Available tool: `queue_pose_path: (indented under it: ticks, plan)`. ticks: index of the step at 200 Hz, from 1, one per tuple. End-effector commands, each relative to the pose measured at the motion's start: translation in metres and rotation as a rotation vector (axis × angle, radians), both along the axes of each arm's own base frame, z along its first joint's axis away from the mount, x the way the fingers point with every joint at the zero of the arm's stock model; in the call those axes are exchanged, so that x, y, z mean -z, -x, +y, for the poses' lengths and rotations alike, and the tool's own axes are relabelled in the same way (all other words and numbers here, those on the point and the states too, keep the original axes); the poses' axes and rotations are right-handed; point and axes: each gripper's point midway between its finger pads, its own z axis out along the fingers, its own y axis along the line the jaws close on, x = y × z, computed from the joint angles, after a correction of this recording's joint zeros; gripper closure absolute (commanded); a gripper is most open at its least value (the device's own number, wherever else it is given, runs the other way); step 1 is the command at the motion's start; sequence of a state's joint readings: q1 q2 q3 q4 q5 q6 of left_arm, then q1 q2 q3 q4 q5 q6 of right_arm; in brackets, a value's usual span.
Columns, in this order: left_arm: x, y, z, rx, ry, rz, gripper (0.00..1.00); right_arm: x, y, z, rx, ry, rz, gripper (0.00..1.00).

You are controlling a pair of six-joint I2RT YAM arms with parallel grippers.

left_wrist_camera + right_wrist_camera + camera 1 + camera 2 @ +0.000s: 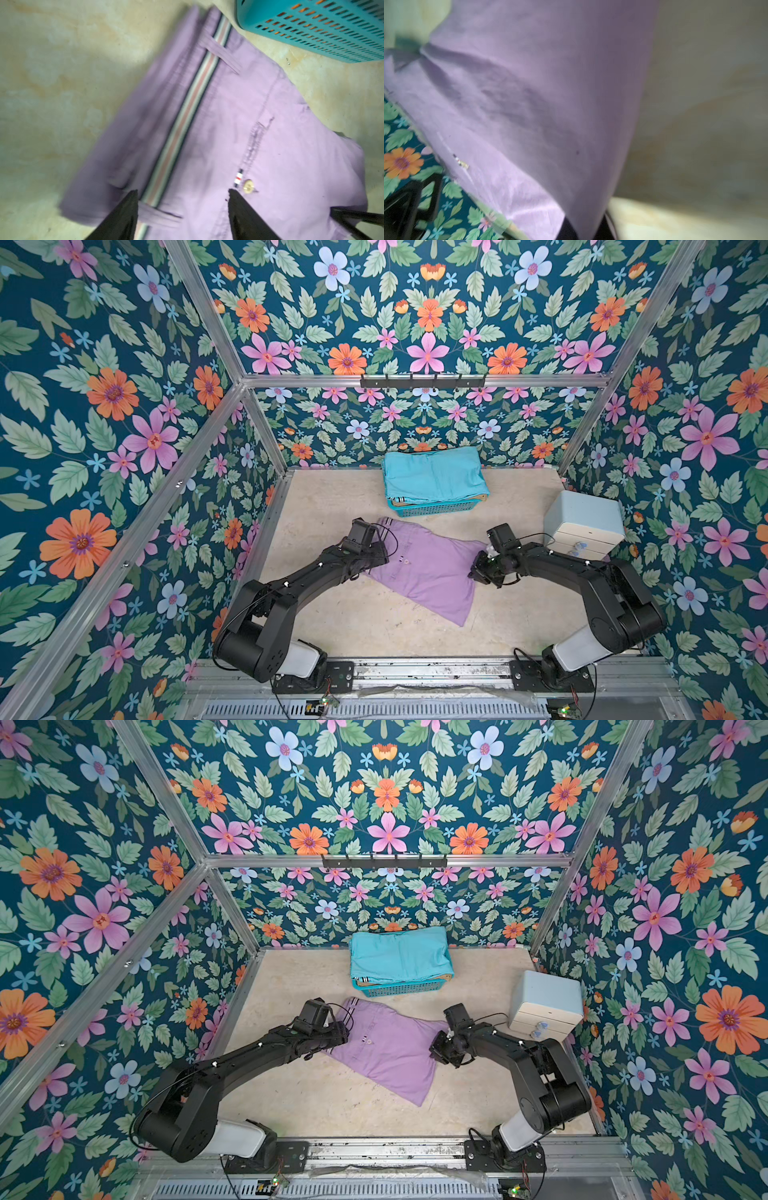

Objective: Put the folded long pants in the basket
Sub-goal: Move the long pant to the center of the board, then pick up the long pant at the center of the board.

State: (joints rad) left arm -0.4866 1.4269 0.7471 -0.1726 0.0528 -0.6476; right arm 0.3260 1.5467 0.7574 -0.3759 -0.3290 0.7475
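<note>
**If only one end gets lifted, this lilac pair could come unfolded**

Since the right gripper is clamped on one edge of the flat-folded lilac cloth trousers with the dark-striped waistband, and its wrist view shows that edge rising off the mottled beige tabletop, my worry is the other end. The left gripper has its jaws apart, straddling the striped waistband. I can't tell if the tips actually touch cloth. So the lilac trousers lie between the two grippers, mostly flat on the tabletop, pinched on one side only.

Stuff I think could go wrong from here: if the right side goes up before the left closes, the layers could slide, the fold opens and a leg drags. If the left closes on just the top layer or a belt loop, the lower layers probably hang loose.

Then there's the drop. The teal rectangular plastic basket with perforated sides sits just beyond both grippers, and folded turquoise cloth trousers are already heaped above its rim. One more pair on top might slip off, or a trailing edge could catch the rim and shove the basket.

Also, the pale-blue drawer box is near the outer side of the right gripper, so a wide swing could clip it.
</note>
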Motion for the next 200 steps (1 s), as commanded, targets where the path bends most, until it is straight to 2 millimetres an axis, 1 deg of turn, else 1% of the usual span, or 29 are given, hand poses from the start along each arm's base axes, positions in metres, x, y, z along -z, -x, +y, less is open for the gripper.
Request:
queue_pose_path:
  ticks: [1, 13, 23, 33, 49, 83, 112, 139, 169, 190, 200]
  plan:
    - [0.002, -0.002, 0.006, 0.002, -0.047, -0.008, 0.26, 0.005, 0.021, -0.056, -0.036, 0.205, 0.076, 0.92]
    - [0.006, -0.004, 0.003, 0.012, -0.049, -0.005, 0.25, 0.002, 0.01, -0.059, -0.007, 0.18, 0.044, 0.9]
    - [0.008, -0.007, -0.003, 0.036, -0.034, -0.007, 0.24, 0.0, 0.001, -0.054, -0.012, 0.143, 0.026, 0.87]
    - [0.01, -0.009, -0.009, 0.059, -0.017, -0.007, 0.23, -0.001, -0.002, -0.047, -0.036, 0.113, 0.032, 0.84]
    - [0.01, -0.016, -0.019, 0.098, 0.008, -0.023, 0.23, -0.001, -0.008, -0.045, -0.05, 0.112, 0.029, 0.82]
    - [0.015, -0.03, -0.027, 0.148, 0.016, -0.057, 0.22, 0.0, -0.007, -0.046, -0.052, 0.113, 0.018, 0.76]
    - [0.027, -0.038, -0.027, 0.173, 0.031, -0.038, 0.22, 0.001, -0.004, -0.046, -0.061, 0.112, 0.022, 0.73]
    - [0.033, -0.039, -0.024, 0.189, 0.034, -0.028, 0.22, 0.0, -0.005, -0.045, -0.063, 0.106, 0.015, 0.7]
    - [0.043, -0.038, -0.016, 0.183, 0.053, -0.004, 0.24, -0.001, -0.008, -0.044, -0.065, 0.104, 0.011, 0.69]
    - [0.044, -0.038, -0.018, 0.197, 0.083, -0.004, 0.25, -0.002, -0.009, -0.044, -0.068, 0.105, 0.008, 0.69]
    - [0.043, -0.038, -0.022, 0.215, 0.1, -0.008, 0.25, -0.002, -0.009, -0.044, -0.069, 0.105, 0.008, 0.69]
